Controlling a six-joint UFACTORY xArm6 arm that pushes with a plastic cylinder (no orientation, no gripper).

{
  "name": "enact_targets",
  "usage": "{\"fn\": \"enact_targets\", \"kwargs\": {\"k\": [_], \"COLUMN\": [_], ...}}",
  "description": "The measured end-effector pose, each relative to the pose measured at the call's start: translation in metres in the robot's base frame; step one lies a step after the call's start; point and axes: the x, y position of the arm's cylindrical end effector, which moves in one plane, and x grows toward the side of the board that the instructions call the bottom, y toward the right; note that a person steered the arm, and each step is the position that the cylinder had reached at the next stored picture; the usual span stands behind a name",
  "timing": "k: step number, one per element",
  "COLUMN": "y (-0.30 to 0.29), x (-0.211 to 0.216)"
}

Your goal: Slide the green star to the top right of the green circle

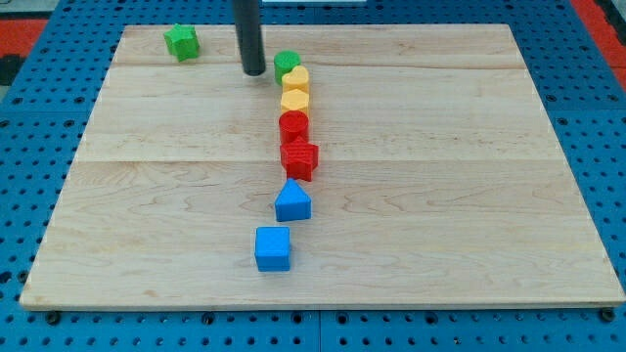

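Note:
The green star (pixel 182 41) lies near the board's top left corner. The green circle (pixel 286 65) sits near the top middle, at the head of a column of blocks. My tip (pixel 253 71) rests on the board just left of the green circle, and well to the right of the green star and slightly below it. The tip touches neither block as far as I can see.
Below the green circle runs a column: a yellow block (pixel 297 79), a second yellow block (pixel 294 100), a red block (pixel 293 125), a red star (pixel 299 159), a blue block with a pointed top (pixel 292 201), a blue cube (pixel 273 247). The wooden board (pixel 440 196) lies on a blue pegboard.

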Motion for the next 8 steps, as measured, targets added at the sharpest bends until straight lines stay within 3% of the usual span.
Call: {"fn": "enact_targets", "kwargs": {"k": [2, 3, 4, 5, 6, 7, 8], "y": [0.015, -0.041, -0.147, -0.207, -0.216, -0.189, -0.098], "x": [-0.017, 0.010, 0.020, -0.024, -0.056, -0.063, -0.036]}}
